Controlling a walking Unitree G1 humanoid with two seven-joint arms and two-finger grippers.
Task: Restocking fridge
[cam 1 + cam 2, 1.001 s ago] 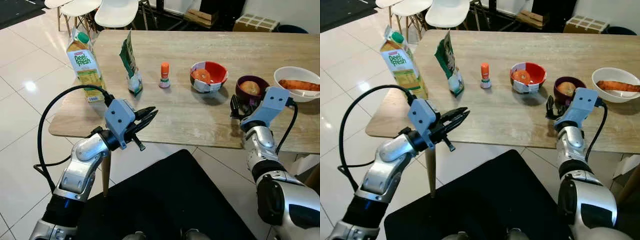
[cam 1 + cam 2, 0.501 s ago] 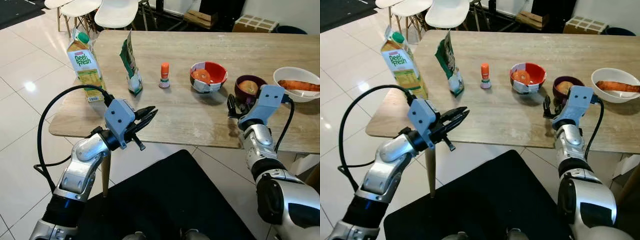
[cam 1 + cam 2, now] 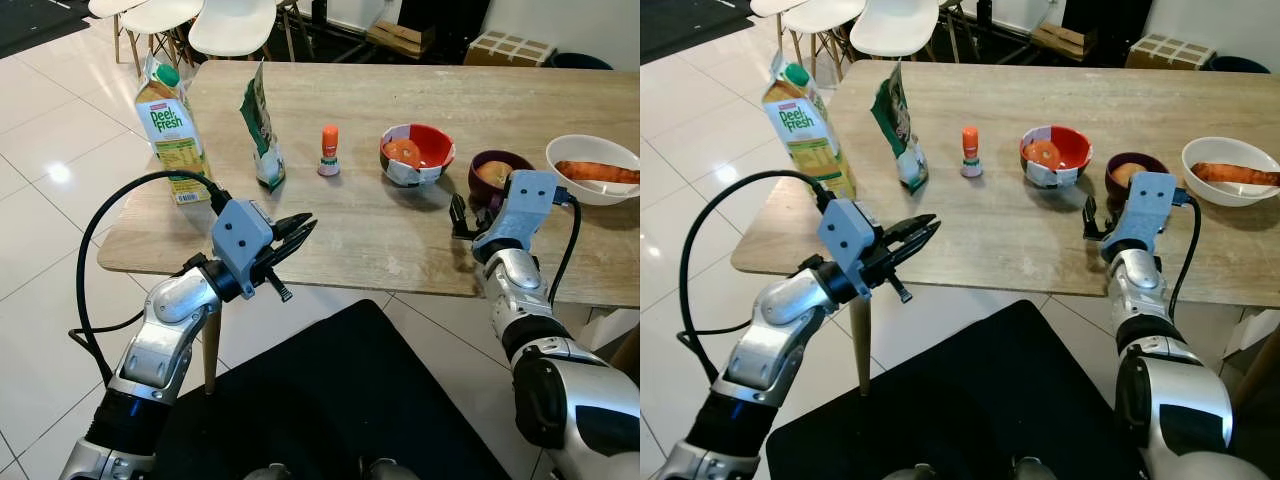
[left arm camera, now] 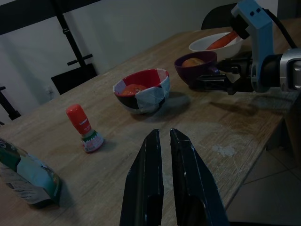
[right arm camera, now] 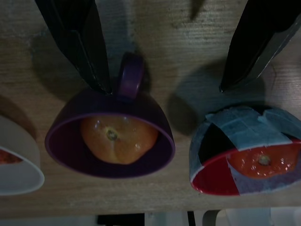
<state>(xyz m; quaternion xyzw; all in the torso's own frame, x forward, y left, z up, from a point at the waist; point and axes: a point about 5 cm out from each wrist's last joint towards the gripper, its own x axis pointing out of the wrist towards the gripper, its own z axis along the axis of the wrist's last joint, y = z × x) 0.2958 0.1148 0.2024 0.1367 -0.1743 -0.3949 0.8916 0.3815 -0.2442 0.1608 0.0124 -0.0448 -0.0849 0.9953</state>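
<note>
Wooden table [image 3: 400, 230] | right gripper [image 3: 462, 212] hides purple cup [image 3: 500, 172] rim

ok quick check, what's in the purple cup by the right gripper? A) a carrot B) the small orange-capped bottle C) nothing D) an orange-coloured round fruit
D: the right wrist view looks into the purple cup and shows an orange-coloured round fruit in it, with the right gripper and its open fingers near the cup's handle.
</note>
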